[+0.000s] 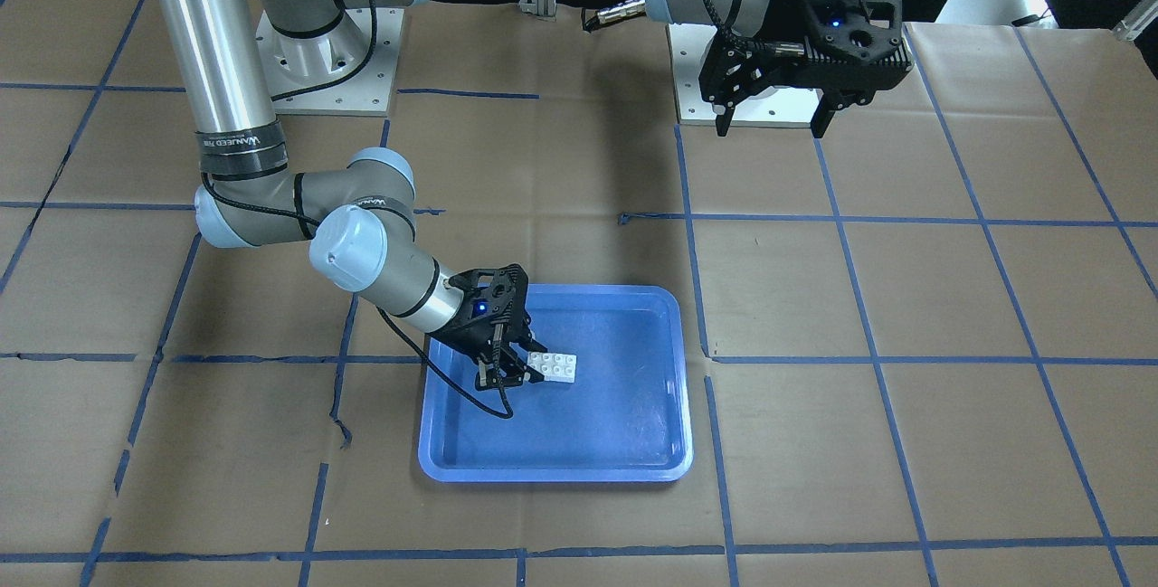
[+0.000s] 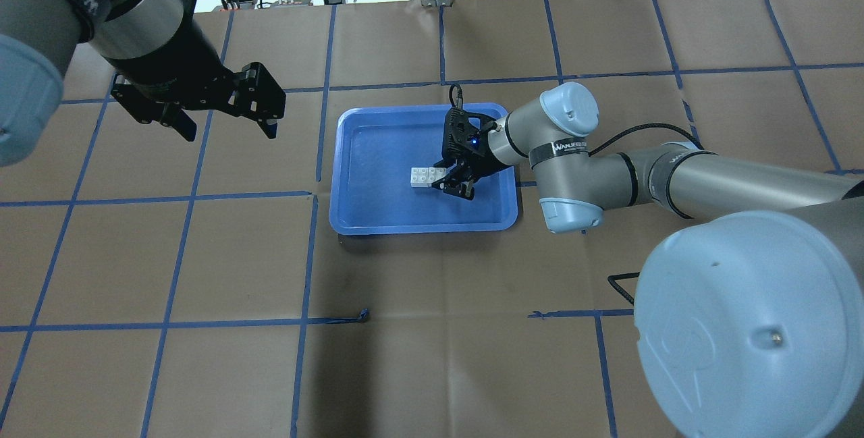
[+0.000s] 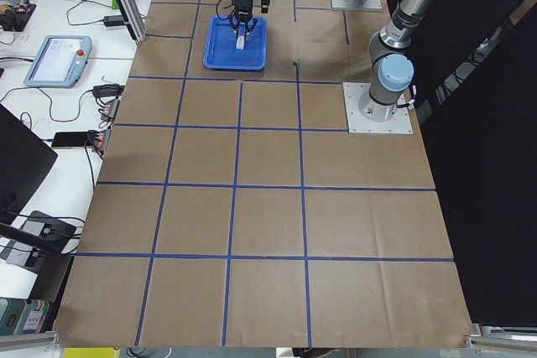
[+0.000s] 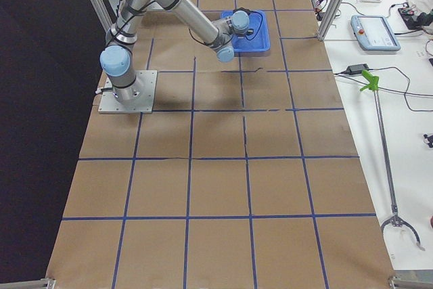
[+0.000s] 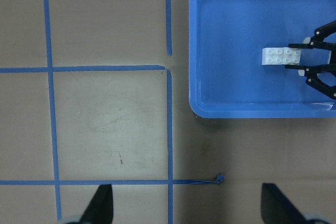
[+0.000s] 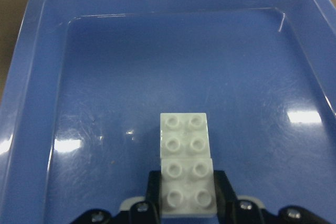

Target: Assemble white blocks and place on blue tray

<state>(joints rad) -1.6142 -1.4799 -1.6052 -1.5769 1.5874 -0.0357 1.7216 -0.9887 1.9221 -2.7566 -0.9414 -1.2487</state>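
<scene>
1. White plastic, square, four round studs to each top: the two white blocks (image 6: pixel 185 169) sit end to end as one joined piece inside the large shallow blue plastic tray (image 1: pixel 597 429). They are near its middle, well clear of the raised rim. Whether they rest on the tray floor or hang just above it, I cannot tell.
2. From that, I judge the joining done and the pair being set down. Only the letting go seems left.
3. The right pincer (image 1: pixel 516 364) is clamped on the nearer brick alone, its black pads against two opposite sides. The farther brick juts free beyond the tips, so one grip carries both only while the joint holds.
4. The right arm reaches low across the brown paper surface (image 1: pixel 905 298) with its blue tape grid, forearm nearly level and wrist slanting down over the rim.
5. The left pincer (image 2: pixel 228 129), fingers wide apart and empty, hangs high, well apart from the tray, probably parked out of the way.
</scene>
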